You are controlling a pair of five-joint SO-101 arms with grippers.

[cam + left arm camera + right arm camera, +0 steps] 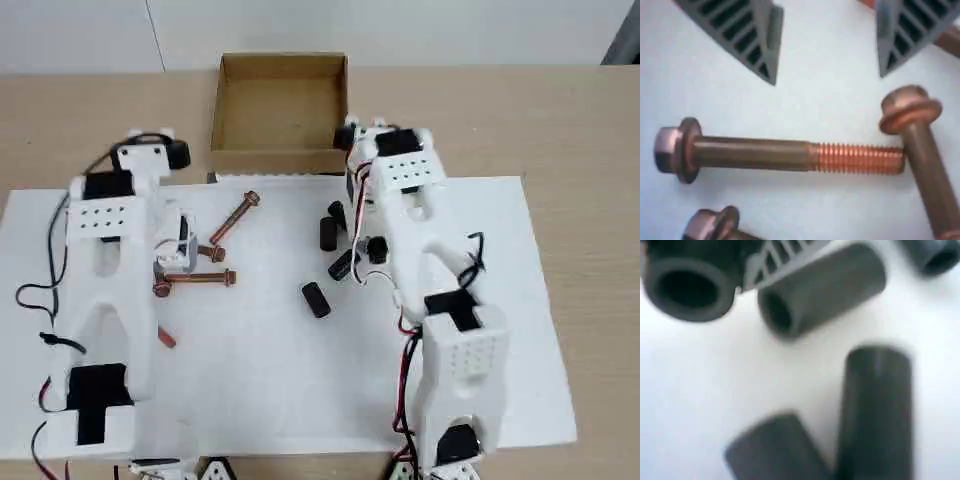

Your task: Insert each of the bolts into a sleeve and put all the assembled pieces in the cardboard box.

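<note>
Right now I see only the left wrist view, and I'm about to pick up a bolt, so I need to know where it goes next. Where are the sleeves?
Observer: The nearest sleeve lies alone on the white sheet, between your bolts and the other sleeves.
Operator: Is the other arm in the way there?
Observer: The right gripper hangs low over that farther cluster, not over the lone sleeve.
Operator: And the box?
Observer: The cardboard box sits at the sheet's far edge, roughly between the two arms, with no pieces inside.
</note>
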